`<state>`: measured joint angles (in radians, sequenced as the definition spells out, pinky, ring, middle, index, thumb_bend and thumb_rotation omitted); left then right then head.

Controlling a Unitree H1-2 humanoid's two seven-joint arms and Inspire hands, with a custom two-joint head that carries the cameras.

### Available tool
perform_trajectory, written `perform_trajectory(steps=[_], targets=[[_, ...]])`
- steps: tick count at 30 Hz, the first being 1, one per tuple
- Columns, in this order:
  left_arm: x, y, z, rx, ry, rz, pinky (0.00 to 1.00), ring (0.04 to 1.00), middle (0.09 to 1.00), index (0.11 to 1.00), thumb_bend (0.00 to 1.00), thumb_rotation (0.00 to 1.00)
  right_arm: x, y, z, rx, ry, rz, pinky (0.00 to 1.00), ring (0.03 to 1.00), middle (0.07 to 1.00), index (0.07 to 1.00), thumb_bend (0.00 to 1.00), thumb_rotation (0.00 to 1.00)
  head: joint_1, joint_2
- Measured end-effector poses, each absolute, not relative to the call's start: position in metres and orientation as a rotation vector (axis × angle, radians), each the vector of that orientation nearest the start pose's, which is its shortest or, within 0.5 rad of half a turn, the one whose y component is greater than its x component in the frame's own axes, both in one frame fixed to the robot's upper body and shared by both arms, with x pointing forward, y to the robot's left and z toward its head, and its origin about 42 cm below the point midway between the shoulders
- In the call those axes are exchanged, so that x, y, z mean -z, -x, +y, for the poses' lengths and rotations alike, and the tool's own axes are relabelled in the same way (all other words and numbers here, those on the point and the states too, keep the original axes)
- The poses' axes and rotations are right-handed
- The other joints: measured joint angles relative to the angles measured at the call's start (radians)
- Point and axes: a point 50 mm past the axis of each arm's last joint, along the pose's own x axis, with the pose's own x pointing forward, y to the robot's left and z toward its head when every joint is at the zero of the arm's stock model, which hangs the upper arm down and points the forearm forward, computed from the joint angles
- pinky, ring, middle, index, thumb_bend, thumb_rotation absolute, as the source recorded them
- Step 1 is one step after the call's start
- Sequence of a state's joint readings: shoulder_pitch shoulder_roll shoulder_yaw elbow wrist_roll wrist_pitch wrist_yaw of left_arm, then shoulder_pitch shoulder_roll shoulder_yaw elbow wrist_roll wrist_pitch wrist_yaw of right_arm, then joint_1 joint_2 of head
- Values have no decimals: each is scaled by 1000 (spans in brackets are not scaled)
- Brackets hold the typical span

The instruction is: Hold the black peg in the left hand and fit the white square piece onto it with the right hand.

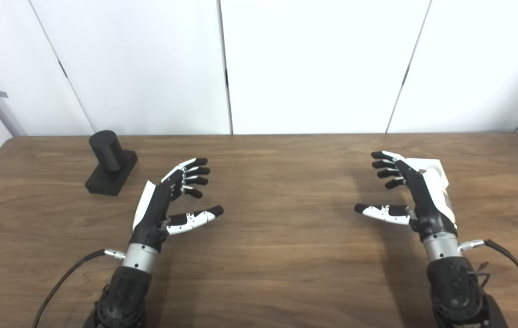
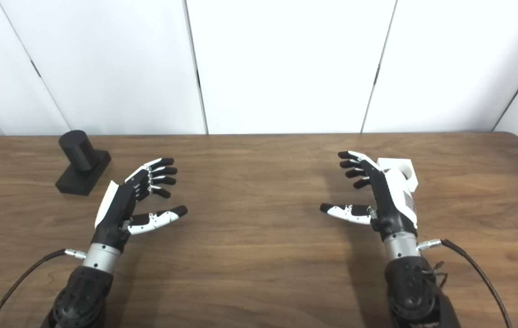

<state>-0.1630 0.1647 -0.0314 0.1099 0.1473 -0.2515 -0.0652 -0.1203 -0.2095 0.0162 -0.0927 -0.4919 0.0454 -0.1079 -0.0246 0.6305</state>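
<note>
The black peg stood upright on its square base at the bench's far left; just right of it and nearer, the left hand hovered empty, fingers spread; well right of the peg, the right hand hovered likewise empty, the white square piece just behind it; each hand should probably grasp squarely, keeping the hole clear.
</note>
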Motion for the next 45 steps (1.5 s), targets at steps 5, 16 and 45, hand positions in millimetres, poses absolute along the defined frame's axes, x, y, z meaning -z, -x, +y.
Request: perform_trajectory(steps=[5,16,45], targets=[[-132,-334,240,152,-318,-292,590,722,773,797,734,61,-162,-320,-267,124,689,-216,591,686,727,764,655,0,0,-5],[-127,-334,240,160,-315,-296,578,707,765,787,734,59,-162,-320,-266,120,688,-223,591,688,728,761,654,0,2,-2],[-114,-345,192,155,-342,-285,536,713,762,744,765,119,-154,-315,-292,121,674,-213,547,650,705,747,661,0,416,-190]])
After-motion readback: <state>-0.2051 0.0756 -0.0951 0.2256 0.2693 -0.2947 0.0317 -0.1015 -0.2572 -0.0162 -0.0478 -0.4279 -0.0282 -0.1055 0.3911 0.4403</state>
